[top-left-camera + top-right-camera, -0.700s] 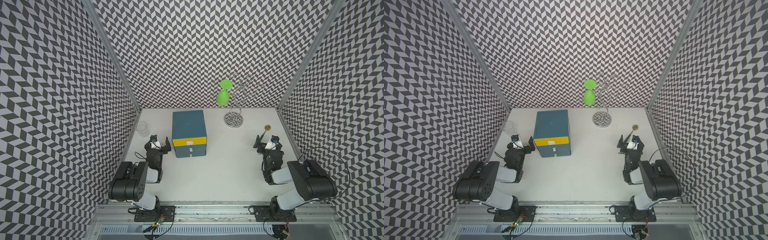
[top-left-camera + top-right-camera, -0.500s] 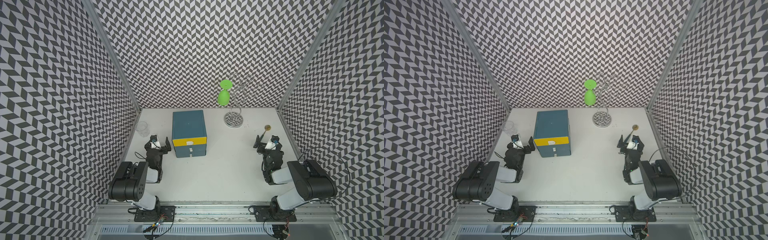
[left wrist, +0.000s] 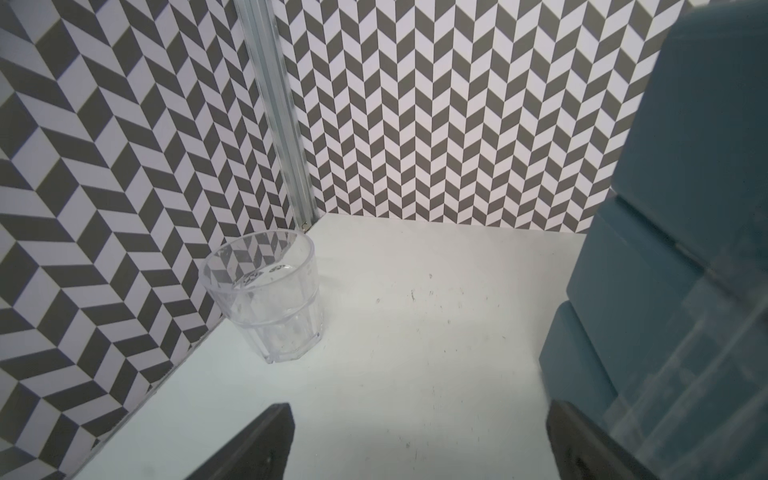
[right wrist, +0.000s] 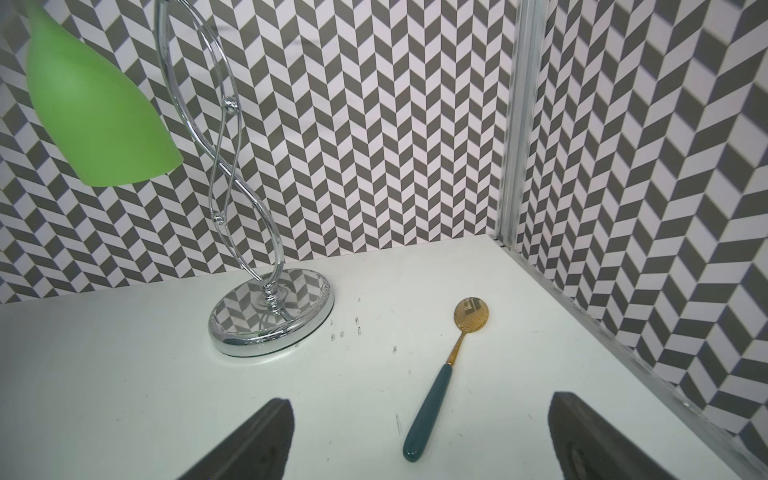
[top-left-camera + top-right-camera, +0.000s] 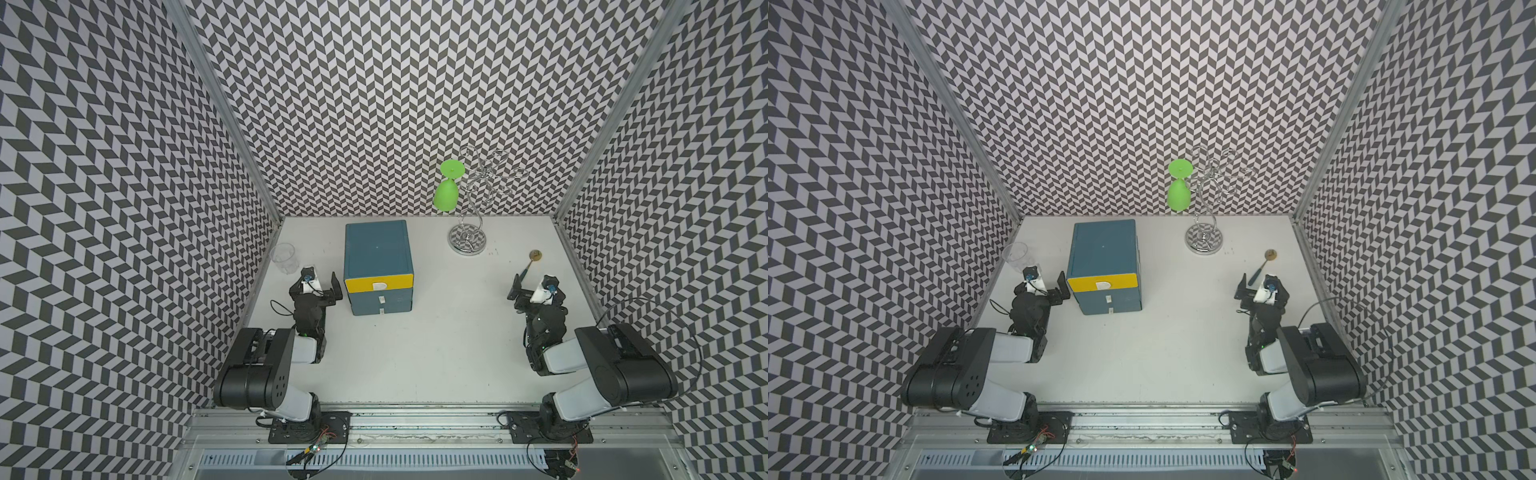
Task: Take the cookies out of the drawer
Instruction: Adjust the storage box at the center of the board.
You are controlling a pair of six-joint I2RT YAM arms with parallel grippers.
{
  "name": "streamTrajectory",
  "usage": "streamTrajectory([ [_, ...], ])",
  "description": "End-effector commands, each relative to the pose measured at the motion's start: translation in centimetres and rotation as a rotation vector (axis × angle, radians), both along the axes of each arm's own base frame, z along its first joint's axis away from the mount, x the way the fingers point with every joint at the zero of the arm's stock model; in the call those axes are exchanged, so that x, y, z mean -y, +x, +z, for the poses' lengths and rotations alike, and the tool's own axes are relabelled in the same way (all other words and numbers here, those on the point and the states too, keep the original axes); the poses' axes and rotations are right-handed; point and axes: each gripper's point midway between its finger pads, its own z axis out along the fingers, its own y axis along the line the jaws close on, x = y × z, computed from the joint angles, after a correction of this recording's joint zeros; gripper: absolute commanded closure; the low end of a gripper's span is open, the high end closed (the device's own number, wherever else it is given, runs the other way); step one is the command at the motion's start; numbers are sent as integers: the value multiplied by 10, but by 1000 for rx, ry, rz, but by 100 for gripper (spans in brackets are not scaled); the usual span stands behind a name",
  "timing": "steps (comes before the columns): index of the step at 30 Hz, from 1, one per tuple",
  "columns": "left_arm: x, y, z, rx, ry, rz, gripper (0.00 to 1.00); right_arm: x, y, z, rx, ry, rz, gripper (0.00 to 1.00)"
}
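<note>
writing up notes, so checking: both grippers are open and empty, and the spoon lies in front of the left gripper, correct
Wrong side. The spoon lies in front of the right gripper, as the right wrist view shows; the left gripper faces a clear cup. Both are open and empty.

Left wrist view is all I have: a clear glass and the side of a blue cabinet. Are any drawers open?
Observer: No. In both top views the drawer unit has a yellow top drawer and two blue drawers below it. All look shut, and no cookies are visible.
Operator: Where is my left claw relative to the drawer fronts?
Observer: The left claw is open beside the unit's left side, level with the fronts, not in front of the handles.
Operator: And the right arm?
Observer: The right claw is open and empty, well away from the unit. A spoon lies just ahead of it.
</note>
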Motion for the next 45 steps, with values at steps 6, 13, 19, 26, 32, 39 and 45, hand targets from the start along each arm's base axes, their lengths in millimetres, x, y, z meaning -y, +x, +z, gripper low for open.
streamTrajectory([
  [6, -12, -23, 136, 220, -200, 89, 0, -63, 35, 80, -103, 163, 165, 0],
  [13, 62, -58, 188, 104, -352, -314, 0, -180, -28, 138, -142, 451, 826, 0],
  [19, 136, -137, 155, -131, -687, -613, 0, -241, -67, 150, -245, 479, 1039, 0],
  [26, 147, -202, 119, -209, -1111, -656, 0, -287, -23, 140, -453, 401, 1088, 2],
  [32, 154, -205, 110, -237, -1245, -681, 1, -318, 18, 132, -542, 378, 1099, 5],
  [39, 160, -188, 137, -191, -1091, -671, 0, -316, 0, 134, -543, 472, 1115, 8],
  [45, 169, -153, 191, -187, -773, -640, 0, -310, -59, 125, -550, 609, 1185, 10],
])
